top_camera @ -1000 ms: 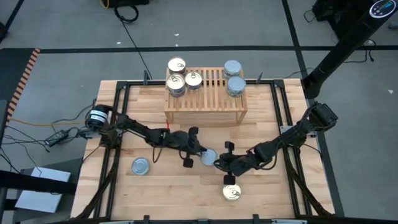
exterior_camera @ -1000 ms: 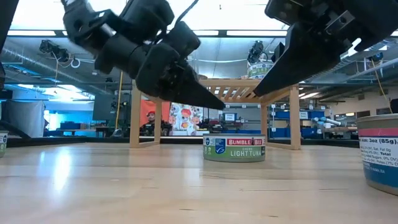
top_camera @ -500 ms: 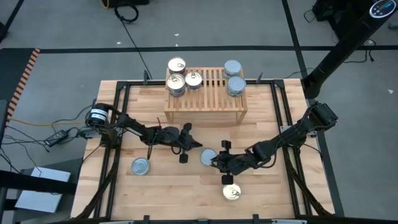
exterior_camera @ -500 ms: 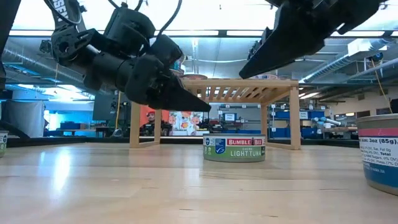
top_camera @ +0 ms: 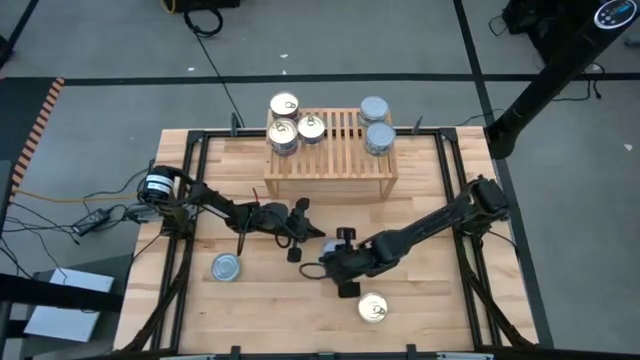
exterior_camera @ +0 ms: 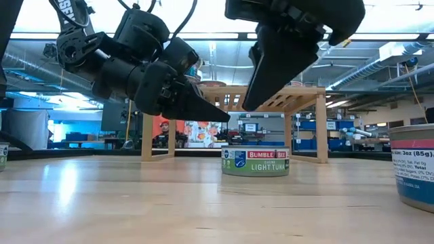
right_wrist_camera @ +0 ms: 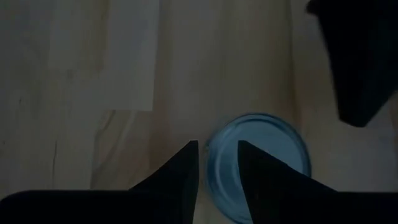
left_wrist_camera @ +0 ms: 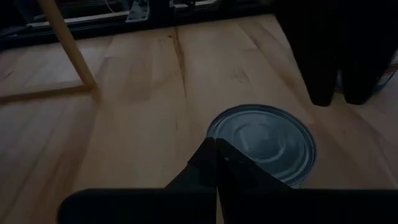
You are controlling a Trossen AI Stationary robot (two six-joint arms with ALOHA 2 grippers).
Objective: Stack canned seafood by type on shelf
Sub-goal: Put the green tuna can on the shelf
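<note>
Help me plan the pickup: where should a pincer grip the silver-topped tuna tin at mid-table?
Probably straight from above, fingers closing on opposite sides of the tuna tin's round wall. It stands upright and short on the table, its flat lid offering no hold. The right pincer already hangs above it.

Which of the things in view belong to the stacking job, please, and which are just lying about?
Job:
- silver-topped tin mid-table, under the right gripper
- left gripper, jaws shut, beside it
- silver-topped tin and gold-topped tin on the table
- shelf with gold-topped stacks and silver-topped stacks

Lying about:
- cables by the table's left edge
</note>
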